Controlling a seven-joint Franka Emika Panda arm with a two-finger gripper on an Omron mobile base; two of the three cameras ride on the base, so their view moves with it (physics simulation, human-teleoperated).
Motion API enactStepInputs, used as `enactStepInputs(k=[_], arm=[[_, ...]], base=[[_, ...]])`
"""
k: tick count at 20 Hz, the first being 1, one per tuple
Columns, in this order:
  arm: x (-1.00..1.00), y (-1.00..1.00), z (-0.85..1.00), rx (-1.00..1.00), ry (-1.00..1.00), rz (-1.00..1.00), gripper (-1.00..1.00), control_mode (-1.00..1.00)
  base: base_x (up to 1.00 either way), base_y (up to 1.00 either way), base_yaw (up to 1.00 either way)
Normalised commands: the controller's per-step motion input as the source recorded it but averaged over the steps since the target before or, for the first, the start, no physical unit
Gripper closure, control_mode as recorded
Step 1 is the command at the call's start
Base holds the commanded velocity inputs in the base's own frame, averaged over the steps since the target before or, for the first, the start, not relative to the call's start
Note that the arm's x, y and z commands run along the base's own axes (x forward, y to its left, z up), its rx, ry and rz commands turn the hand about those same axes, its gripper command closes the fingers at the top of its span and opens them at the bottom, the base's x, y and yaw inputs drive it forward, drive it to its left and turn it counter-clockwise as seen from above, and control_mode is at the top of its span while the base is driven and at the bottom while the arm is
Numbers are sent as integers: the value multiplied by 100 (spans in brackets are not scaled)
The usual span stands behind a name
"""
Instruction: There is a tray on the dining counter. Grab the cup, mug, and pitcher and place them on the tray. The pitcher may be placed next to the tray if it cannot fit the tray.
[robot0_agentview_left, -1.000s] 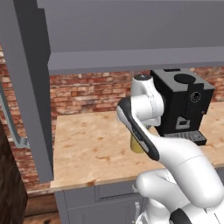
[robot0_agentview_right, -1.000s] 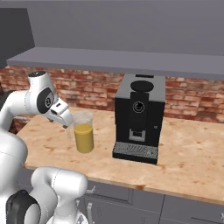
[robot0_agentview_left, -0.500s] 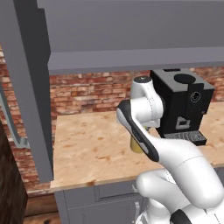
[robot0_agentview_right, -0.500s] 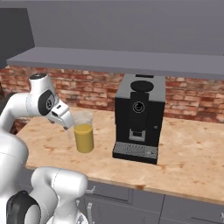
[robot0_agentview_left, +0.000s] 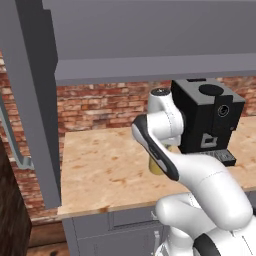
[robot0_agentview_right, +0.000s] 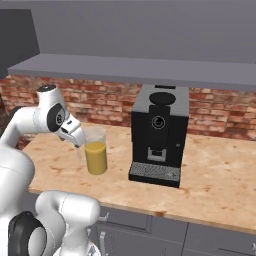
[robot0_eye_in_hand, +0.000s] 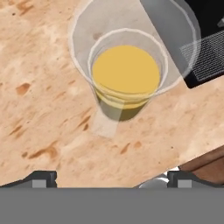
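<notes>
The pitcher (robot0_agentview_right: 96, 152), clear glass with orange-yellow liquid, stands upright on the wood-topped counter (robot0_agentview_right: 215, 170) against the brick wall. In the hand view I look down into the pitcher (robot0_eye_in_hand: 126, 74) from above and a little to one side. My gripper (robot0_eye_in_hand: 111, 179) is open, its fingertips (robot0_eye_in_hand: 41, 177) spread wide and holding nothing. From the right base view the gripper (robot0_agentview_right: 78, 146) hangs just left of the pitcher's rim. In the left base view my arm covers most of the pitcher (robot0_agentview_left: 156, 167). The tray, cup, mug and dining counter are out of view.
A black coffee machine (robot0_agentview_right: 159, 132) stands close to the right of the pitcher, its drip grate (robot0_eye_in_hand: 205, 39) near the glass. A grey shelf (robot0_agentview_right: 140, 67) runs overhead. A tall grey cabinet side (robot0_agentview_left: 30, 100) bounds the counter on the left.
My hand has eased slightly lower and closer to the pitcher. The pitcher and coffee machine have not moved, and the jaws stay open.
</notes>
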Motion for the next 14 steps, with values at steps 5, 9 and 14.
enactStepInputs(k=[5,9,14], arm=[[22,0,-23,0,-4,-1,-100,-100],[15,0,-17,3,-8,-1,-100,-100],[9,0,-10,6,-8,-1,-100,-100]], base=[[0,0,0],[0,0,0],[0,0,0]])
